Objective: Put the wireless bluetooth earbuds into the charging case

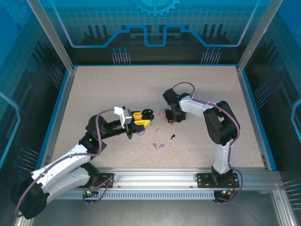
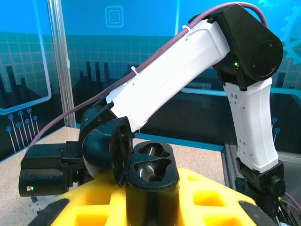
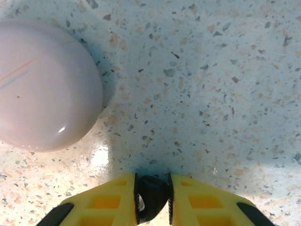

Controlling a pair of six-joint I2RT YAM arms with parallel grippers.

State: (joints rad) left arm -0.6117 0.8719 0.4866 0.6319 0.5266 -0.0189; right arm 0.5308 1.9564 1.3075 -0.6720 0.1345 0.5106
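My left gripper (image 1: 142,120) is shut on the open black charging case (image 2: 151,165), held upright above the table. Its lid (image 2: 106,150) is swung open to the left, and both wells are empty. To its right, my right gripper (image 3: 153,189) points down at the table and is shut on a black earbud (image 3: 151,200), pinched between the yellow fingers. A second black earbud (image 1: 172,137) lies on the table in front of the right gripper (image 1: 171,119). Two purple earbuds (image 1: 157,145) lie nearby to the left.
A closed pale pink round case (image 3: 44,84) sits on the table just left of my right gripper, close to its fingers. A purple case (image 1: 141,133) lies under my left gripper. The right arm (image 2: 188,75) rises behind the black case.
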